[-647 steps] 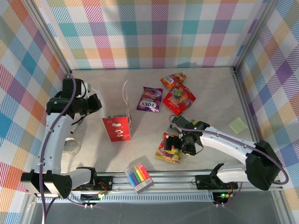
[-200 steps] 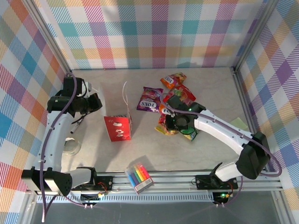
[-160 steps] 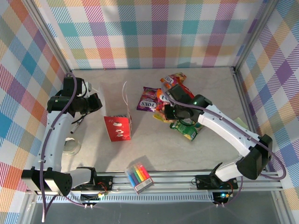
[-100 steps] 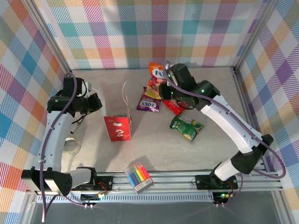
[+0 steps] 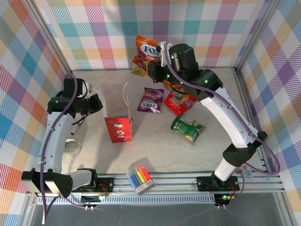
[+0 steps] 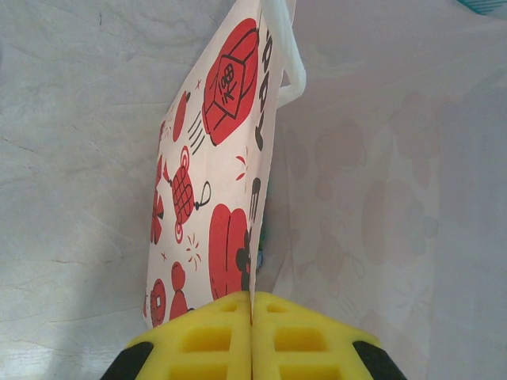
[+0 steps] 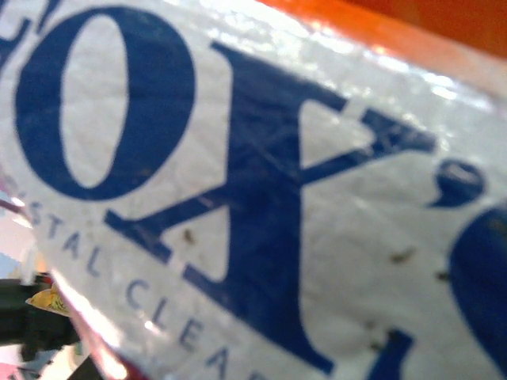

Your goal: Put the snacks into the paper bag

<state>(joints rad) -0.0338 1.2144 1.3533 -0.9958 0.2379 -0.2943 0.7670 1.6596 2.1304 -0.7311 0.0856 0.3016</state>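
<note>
My right gripper point(image 5: 159, 60) is raised high over the back of the table, shut on an orange snack packet point(image 5: 146, 50). Its white label with blue "FOX'S" letters point(image 7: 253, 198) lies close against the right wrist camera and hides the fingers. Purple point(image 5: 151, 100), red point(image 5: 180, 100) and green point(image 5: 188, 129) snacks lie on the table right of the paper bag point(image 5: 117, 129). The bag stands at centre left, with its string handles point(image 5: 127, 96) behind it. My left gripper point(image 5: 97, 104) is shut on the bag's edge point(image 6: 255, 237), which is pinched between the yellow pads point(image 6: 206, 340).
A clear pack of coloured markers point(image 5: 140, 179) lies at the near edge by the rail. A clear ring point(image 5: 70, 149) sits beside the left arm. Metal frame posts and checked walls enclose the marble table point(image 5: 155, 150).
My right arm has lifted the orange packet from near the front edge of the table up and toward the back left. The green packet stays where it lay. The left arm and the bag have not moved.
</note>
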